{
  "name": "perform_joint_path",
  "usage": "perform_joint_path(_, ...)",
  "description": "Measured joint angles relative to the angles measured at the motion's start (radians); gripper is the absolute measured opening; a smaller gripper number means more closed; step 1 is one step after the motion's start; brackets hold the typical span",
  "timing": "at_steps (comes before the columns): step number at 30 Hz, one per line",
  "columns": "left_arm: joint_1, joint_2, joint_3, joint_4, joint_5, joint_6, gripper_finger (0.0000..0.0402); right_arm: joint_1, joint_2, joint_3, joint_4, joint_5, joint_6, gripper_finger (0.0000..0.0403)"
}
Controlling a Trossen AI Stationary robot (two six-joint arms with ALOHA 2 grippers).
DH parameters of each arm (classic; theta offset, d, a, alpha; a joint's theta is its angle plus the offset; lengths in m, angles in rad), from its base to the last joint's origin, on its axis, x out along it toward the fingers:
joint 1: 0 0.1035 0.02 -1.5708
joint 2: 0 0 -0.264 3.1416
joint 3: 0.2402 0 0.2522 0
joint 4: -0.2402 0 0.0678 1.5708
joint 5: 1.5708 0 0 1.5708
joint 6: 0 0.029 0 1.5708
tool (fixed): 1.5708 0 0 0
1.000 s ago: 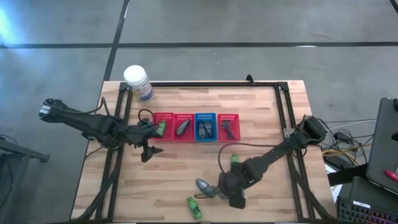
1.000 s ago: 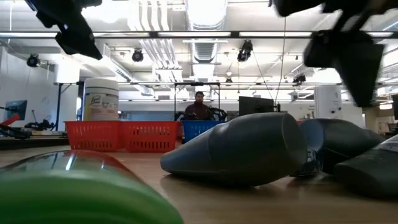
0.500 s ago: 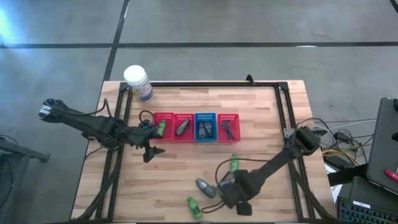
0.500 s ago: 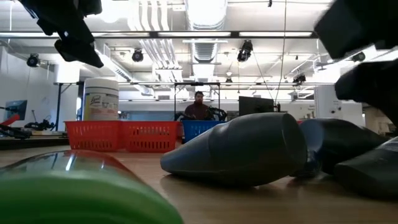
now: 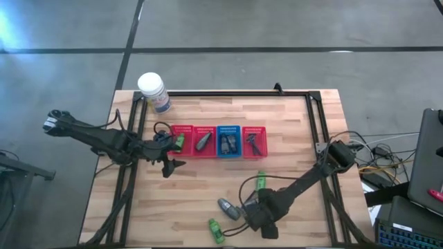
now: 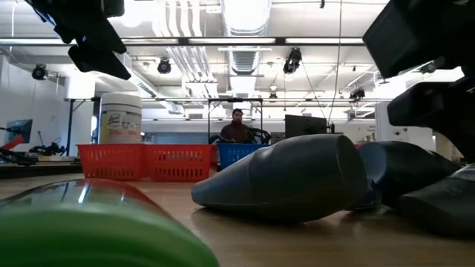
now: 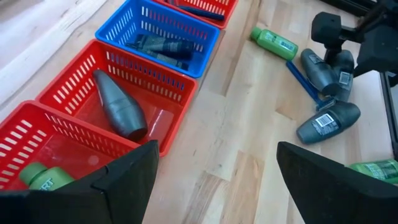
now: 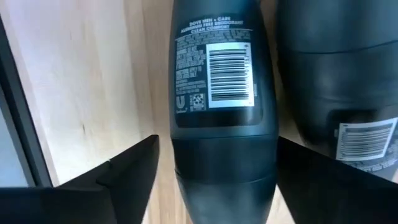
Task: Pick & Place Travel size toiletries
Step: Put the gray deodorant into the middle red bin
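Observation:
Near the table's front edge lie loose toiletries: grey tubes, a blue razor and green bottles. My right gripper points down over them, open. Its fingers stand on either side of a dark grey tube that lies on the wood with its barcode label up. A second tube lies right beside it. My left gripper hangs open and empty above the table, near the left end of the basket row. A green bottle and a grey tube lie in the two left red baskets. My right gripper comes at the dark grey tube from above, its fingers set across the tube near one end. The tube lies flat on the table. Whether the fingers touch its sides, I cannot tell.
A row of red and blue baskets crosses the table's middle. A white-lidded jar stands at the far left corner. A black frame runs along the table's edges. Bare wood lies between the baskets and the loose items. A person sits far behind.
My right gripper has sunk toward the tubes near the table's front edge and now stands low around one of them. The toiletries have stayed where they were.

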Motion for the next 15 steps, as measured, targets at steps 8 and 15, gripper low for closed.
perform_joint_path(8, 0.000, 0.000, 0.000, 0.003, 0.000, 0.008, 0.0328, -0.014, -0.036, -0.002, 0.005, -0.018, 0.014, 0.0194)
perform_joint_path(15, -0.002, 0.000, -0.001, 0.028, 0.031, 0.153, 0.0328, -0.081, -0.194, -0.031, 0.003, -0.003, 0.181, 0.0194)
